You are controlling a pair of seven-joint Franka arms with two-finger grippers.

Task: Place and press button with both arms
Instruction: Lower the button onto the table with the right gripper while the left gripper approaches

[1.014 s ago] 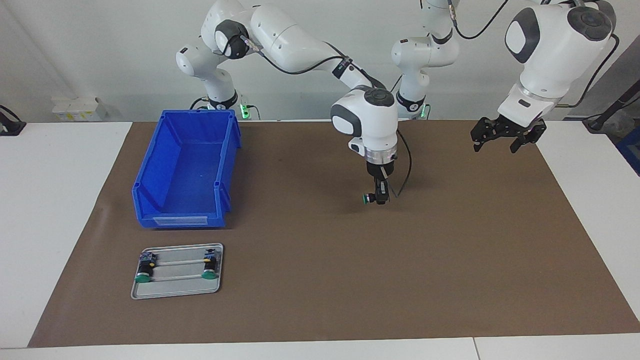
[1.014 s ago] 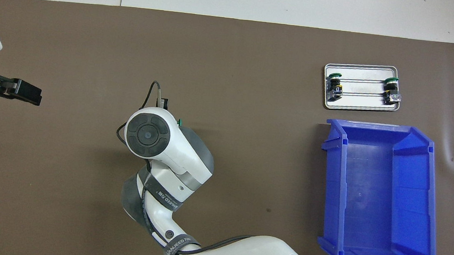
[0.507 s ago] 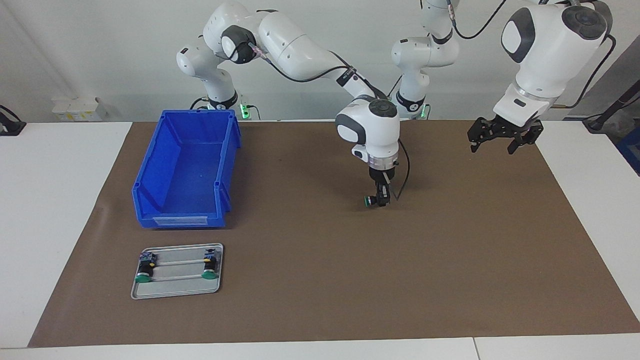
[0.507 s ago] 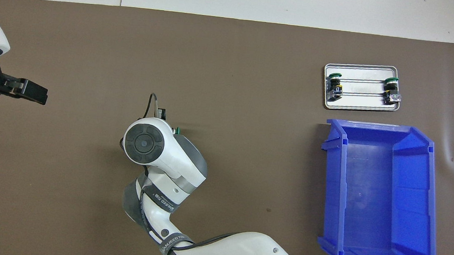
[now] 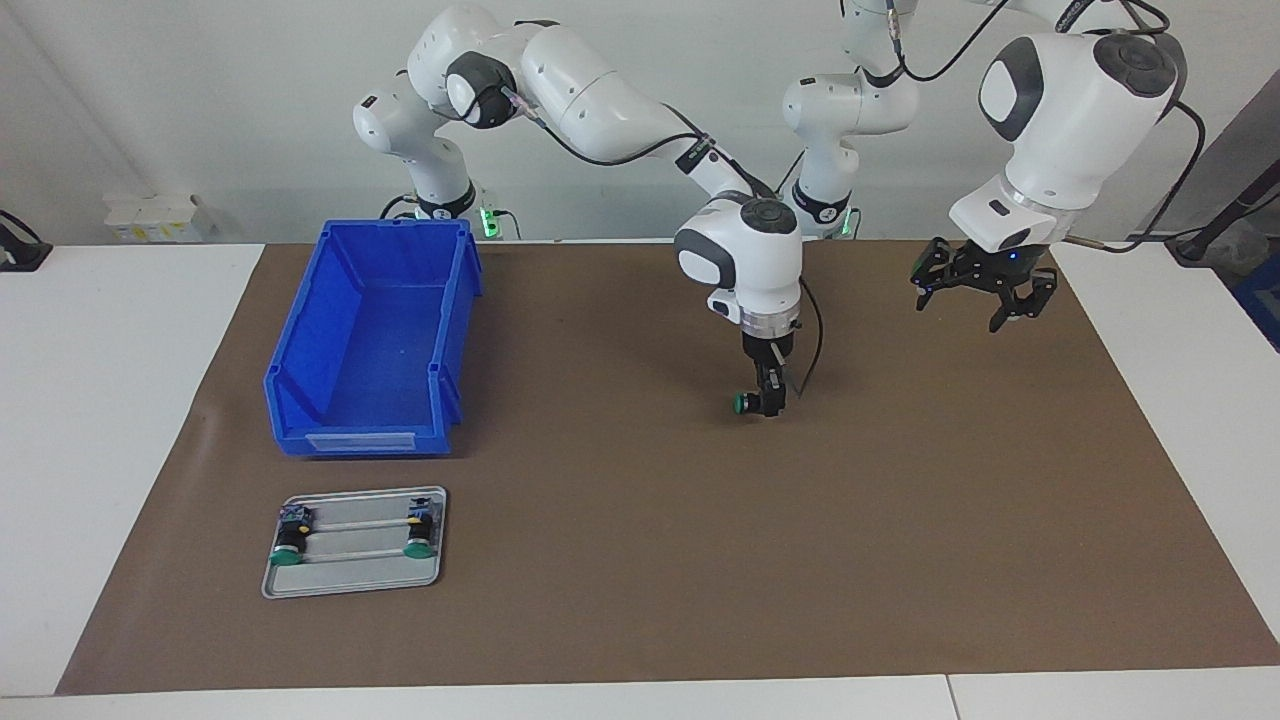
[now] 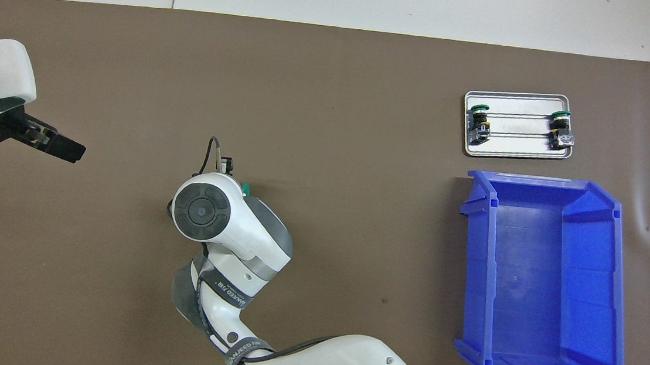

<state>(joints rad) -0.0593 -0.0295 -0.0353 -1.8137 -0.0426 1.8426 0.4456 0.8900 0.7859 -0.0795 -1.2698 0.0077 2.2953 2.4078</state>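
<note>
My right gripper (image 5: 766,402) hangs low over the middle of the brown mat (image 5: 640,560), opening, with a button (image 5: 745,403) at its fingers. The button lies sideways, its green cap toward the right arm's end of the table. In the overhead view only the cap (image 6: 246,188) shows beside the right wrist; the right gripper is hidden there. I cannot tell whether the button touches the mat. My left gripper (image 5: 966,300) is open and empty, raised over the mat at the left arm's end (image 6: 63,149). Two more buttons (image 5: 288,545) (image 5: 420,538) lie on a metal tray (image 5: 355,580).
An empty blue bin (image 5: 370,330) stands on the mat at the right arm's end, with the metal tray (image 6: 514,153) beside it, farther from the robots. White table (image 5: 100,450) borders the mat.
My left gripper has moved down and toward the middle of the table. My right gripper has moved slightly down with the button, still low over the mat.
</note>
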